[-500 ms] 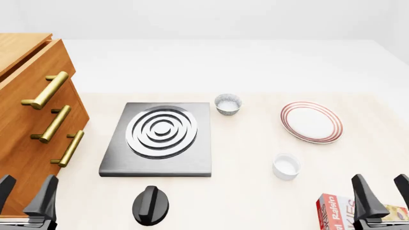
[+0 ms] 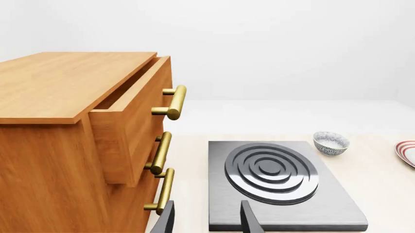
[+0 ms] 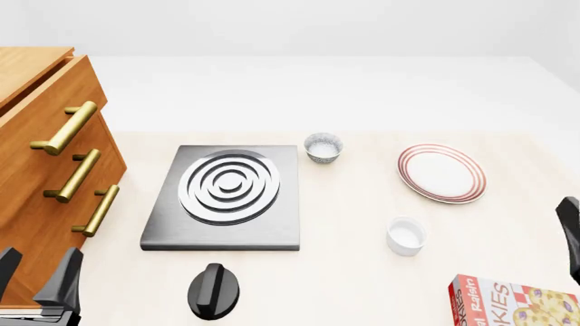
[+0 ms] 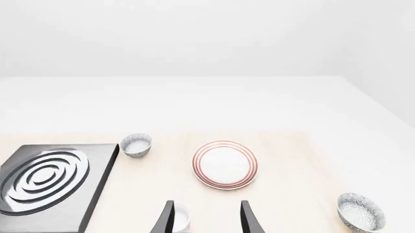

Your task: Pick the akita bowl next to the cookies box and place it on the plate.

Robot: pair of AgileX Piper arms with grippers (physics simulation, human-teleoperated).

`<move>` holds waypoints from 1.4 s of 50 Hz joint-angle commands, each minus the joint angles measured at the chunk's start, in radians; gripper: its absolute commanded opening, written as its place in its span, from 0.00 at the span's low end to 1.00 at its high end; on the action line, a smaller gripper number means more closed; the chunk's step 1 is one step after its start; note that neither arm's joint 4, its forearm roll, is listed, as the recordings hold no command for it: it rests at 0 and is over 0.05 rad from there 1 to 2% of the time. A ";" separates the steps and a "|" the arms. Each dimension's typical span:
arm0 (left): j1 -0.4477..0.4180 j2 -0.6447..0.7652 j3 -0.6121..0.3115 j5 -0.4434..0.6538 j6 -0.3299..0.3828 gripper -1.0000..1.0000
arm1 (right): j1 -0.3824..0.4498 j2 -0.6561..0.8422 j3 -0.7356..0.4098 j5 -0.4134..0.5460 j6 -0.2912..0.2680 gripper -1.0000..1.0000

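cookies box point(image 3: 513, 301) cut off (bottom edge), right pincer point(image 3: 571, 234) mostly off-frame

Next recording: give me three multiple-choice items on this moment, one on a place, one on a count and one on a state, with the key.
1. In the front view, the patterned bowl stands:
A) by the burner's far right corner
B) on the cookies box
C) in a drawer

2. How many patterned bowls does the right wrist view show?
A) one
B) two
C) three

3. The plate is:
A) bare
B) holding a bowl
C) holding a cup

Key:
1 A: the bowl sits just off that corner, apart from the burner.
2 B: one bowl is beside the burner and a second is on the plate's other side.
3 A: the front and right wrist views show nothing on its white centre.
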 commanded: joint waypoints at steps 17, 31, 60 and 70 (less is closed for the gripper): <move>0.000 0.000 0.000 0.000 0.000 1.00 | -0.600 0.592 -0.457 0.120 -0.143 1.00; 0.000 0.000 0.000 0.000 0.000 1.00 | -0.880 0.975 -0.605 -0.027 -0.124 1.00; 0.000 0.000 0.000 0.000 0.000 1.00 | -0.914 1.364 -0.776 -0.050 0.027 1.00; 0.000 0.000 0.000 0.000 0.000 1.00 | -0.900 1.459 -0.760 -0.103 0.049 1.00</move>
